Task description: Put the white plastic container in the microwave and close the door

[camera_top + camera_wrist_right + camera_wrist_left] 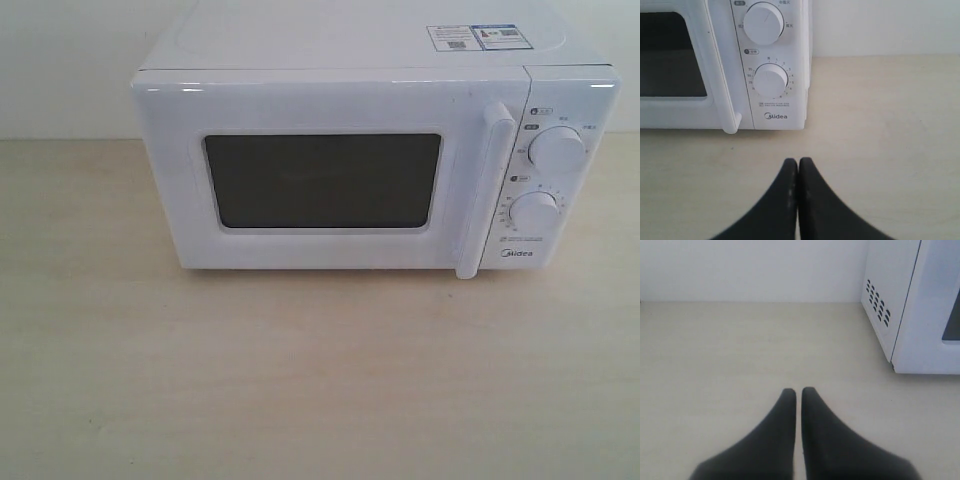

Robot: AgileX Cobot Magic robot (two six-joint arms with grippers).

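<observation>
Close by me, above the pale counter [300,380], my left pincer [798,390] and my right pincer [798,161] are both clenched tight, grasping nothing. Farther back the microwave [350,45] stands on the counter, its door [180,180] closed flush, bar handle [485,190] just beside two round dials [557,148]. Through the dark window [322,180] I cannot make anything out.

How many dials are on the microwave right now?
2. The upper dial sits right of the door handle, near the top of the microwave. The lower dial is directly below it, above the logo. No others show on visible faces.
</observation>
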